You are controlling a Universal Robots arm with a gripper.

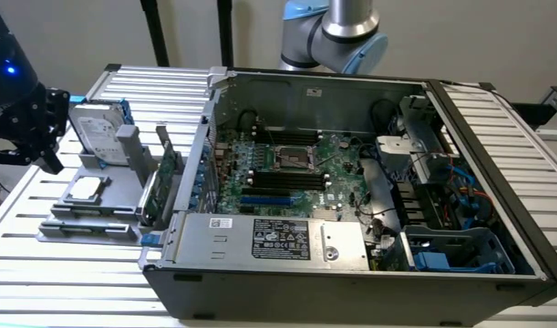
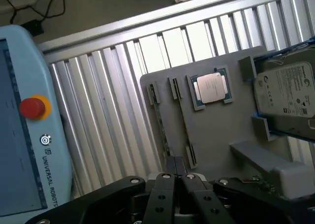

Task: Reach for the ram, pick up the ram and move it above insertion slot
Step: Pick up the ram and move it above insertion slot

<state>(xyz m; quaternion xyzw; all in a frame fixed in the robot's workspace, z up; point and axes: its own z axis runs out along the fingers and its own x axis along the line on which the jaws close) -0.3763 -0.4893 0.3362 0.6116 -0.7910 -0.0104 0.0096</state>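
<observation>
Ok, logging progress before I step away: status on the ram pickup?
Gripper shut, empty, hovering by the ram. Ram on edge in gray fixture, untouched. CPU alongside, not blocking.

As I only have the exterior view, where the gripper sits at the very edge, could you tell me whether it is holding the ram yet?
Observer: No. In the wrist view the gripper looks shut, with nothing in it.
Operator: Thank you. Where is the ram, please?
Observer: The ram stands on edge in a slot of the grey tray, ahead of the gripper.
Operator: Is anything else near that tray?
Observer: Yes, a teach pendant with a red button sits beside it, over the slatted table.
</observation>
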